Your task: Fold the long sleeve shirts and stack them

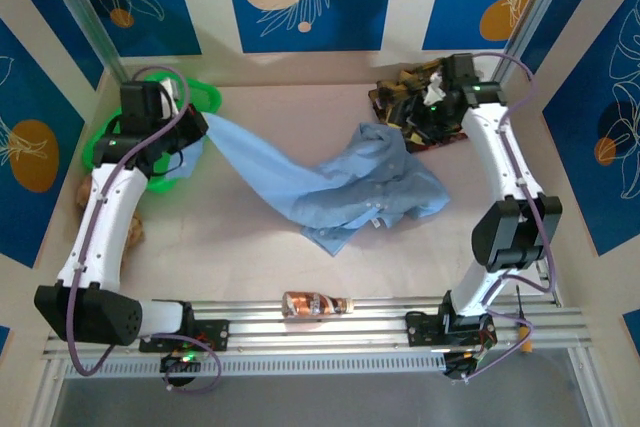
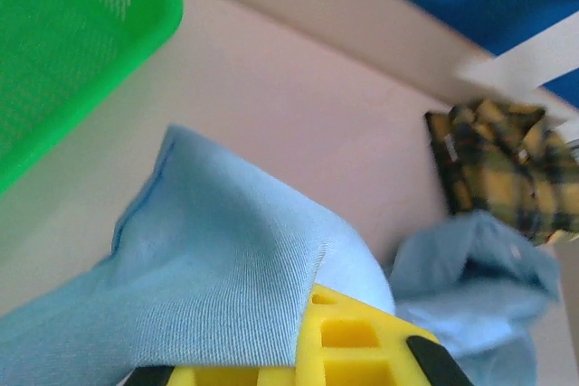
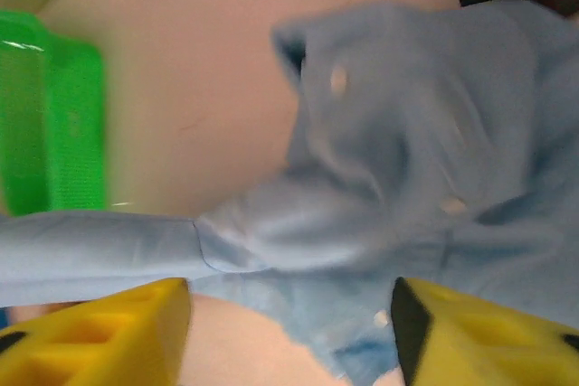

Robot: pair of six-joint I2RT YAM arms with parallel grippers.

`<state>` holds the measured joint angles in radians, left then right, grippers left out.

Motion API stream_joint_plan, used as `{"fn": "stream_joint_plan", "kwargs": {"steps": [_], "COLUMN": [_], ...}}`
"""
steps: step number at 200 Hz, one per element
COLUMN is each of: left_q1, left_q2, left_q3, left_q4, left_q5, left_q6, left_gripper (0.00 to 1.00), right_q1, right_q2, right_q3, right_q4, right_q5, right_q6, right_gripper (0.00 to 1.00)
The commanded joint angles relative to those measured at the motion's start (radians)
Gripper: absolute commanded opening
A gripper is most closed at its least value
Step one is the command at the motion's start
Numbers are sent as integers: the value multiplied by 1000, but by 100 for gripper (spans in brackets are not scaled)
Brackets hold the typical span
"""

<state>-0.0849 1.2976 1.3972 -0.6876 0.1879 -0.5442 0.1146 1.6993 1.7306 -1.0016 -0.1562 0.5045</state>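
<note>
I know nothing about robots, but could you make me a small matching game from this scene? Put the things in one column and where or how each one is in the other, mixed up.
Things:
1. light blue shirt
2. plaid shirt
3. green basket
4. left claw

Places or states:
A. far left corner of the table
B. shut, gripping blue cloth
C. far right corner
D. crumpled mid-table, one part stretched leftward

Pairs: 1-D, 2-C, 3-A, 4-B

Plain light blue shirt (image 1: 360, 187), yellow-and-brown plaid shirt (image 2: 507, 164), green basket (image 2: 54, 61), beige table (image 1: 260, 247)
</note>
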Motion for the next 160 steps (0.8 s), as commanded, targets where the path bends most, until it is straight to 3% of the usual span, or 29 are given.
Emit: {"fn": "stream_joint_plan", "kwargs": {"steps": [1, 45, 74, 115, 160], "left_q1": [-24, -31, -32, -31, -29], "left_q2": [-60, -78, -83, -96, -122], "left_q3": [-52, -105, -107, -93, -95], "left_q4": [63, 52, 36, 1, -30], "left_q5": [-15, -41, -45, -59, -86], "left_q6": [-22, -23, -10, 7, 24], "left_gripper": [0, 0, 0, 0, 0], "right_q1": [125, 447, 597, 708, 746], "right_q2": [-120, -269, -233, -48, 85], "right_q3": [-43, -351, -509, -496, -421], "right_q4": [64, 34, 85, 112, 107], "right_q5": [170, 213, 307, 489, 617], "right_q6": [-71, -165, -180, -241, -267], "right_gripper": [74, 74, 72, 70, 70]}}
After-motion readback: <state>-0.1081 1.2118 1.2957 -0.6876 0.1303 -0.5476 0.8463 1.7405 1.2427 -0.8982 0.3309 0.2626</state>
